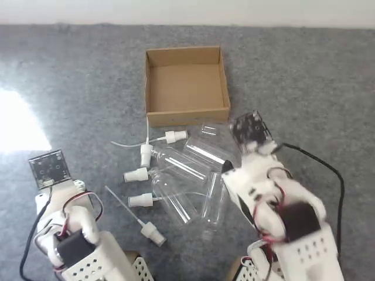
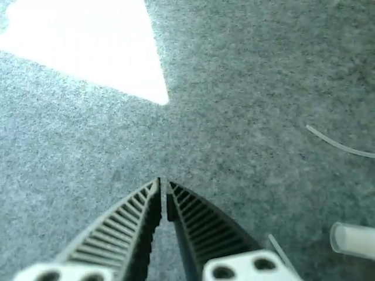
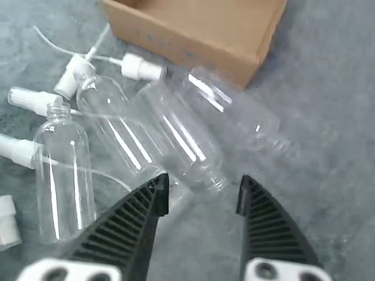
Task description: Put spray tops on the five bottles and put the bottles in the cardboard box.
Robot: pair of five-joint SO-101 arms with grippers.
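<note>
While left jaws sit together, right jaws gape over bottles (image 3: 181, 140) — beside the cardboard box (image 3: 193, 29).

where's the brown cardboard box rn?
High view: the open brown cardboard box sits at the far middle of the grey table, just beyond the pile of clear plastic bottles and white spray tops.

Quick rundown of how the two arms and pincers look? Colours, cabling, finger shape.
Left arm and right arm: white shells, black motor blocks, red wires at the joints, perforated white bases. A black cable trails from the right arm. Left pincer and right pincer: black tapered fingers with ribbed inner faces, on white mounts with screw holes.
</note>
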